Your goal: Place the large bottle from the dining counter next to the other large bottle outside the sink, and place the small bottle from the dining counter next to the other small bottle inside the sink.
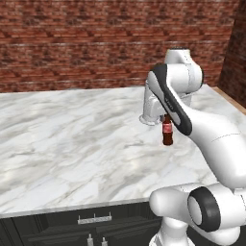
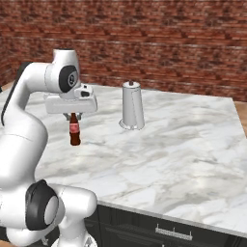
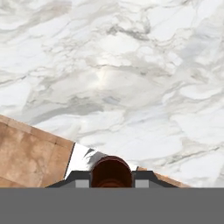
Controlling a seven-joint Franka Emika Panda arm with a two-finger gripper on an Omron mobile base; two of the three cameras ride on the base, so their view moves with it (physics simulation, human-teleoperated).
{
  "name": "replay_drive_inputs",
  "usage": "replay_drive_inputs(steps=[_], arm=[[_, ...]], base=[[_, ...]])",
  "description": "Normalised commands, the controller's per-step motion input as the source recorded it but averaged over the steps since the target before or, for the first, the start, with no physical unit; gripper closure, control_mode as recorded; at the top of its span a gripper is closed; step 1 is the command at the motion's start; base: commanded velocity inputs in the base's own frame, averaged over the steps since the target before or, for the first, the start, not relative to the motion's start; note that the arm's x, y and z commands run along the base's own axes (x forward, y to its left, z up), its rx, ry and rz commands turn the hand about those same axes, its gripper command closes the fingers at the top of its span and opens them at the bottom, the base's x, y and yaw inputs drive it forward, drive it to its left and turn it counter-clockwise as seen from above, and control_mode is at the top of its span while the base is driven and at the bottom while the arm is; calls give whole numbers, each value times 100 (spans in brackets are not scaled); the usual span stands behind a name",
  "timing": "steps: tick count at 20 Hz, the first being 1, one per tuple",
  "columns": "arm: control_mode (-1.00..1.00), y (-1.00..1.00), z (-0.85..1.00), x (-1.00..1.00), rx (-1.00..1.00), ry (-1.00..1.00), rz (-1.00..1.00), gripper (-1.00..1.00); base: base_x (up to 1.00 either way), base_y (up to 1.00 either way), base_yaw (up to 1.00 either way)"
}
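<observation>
Gripper (image 2: pixel 73 116) pointing straight down, jaws pinched on the reddish neck of the small bottle (image 2: pixel 74 130), fingertips (image 3: pixel 81 179) flanking the bottle top in the hand view. Small bottle (image 1: pixel 167 131) upright, red label facing the cameras, hanging over the dining counter (image 1: pixel 72 139); base looks lifted just clear of the marble in the right base view, though contact can't be settled from these angles. Positioned over the right part of the slab in the left base view, near the arm's side edge. Silver cylindrical holder with a knob top (image 2: pixel 132 112) standing on the counter near the bottle, apart from it, partly hidden behind the arm in the left base view. Brick wall (image 2: pixel 159 43) behind the slab. Brown tiled floor (image 3: pixel 26 153) showing past the counter edge in the hand view.
</observation>
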Motion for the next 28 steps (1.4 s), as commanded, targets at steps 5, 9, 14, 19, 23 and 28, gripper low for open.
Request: replay_drive_inputs(steps=[5, 9, 14, 19, 23, 28], arm=[[-100, 0, 25, -63, 0, 2, 3, 100], [-100, 3, 10, -64, 0, 1, 4, 100], [100, 1, 2, -11, 0, 0, 1, 100], [100, 0, 0, 0, 0, 0, 0, 100], [100, 0, 0, 0, 0, 0, 0, 100], [100, 0, 0, 0, 0, 0, 0, 100]], base=[[0, 0, 0], [0, 0, 0], [-43, 9, 3], [-21, 57, 10], [0, 32, 21], [0, 1, 25]])
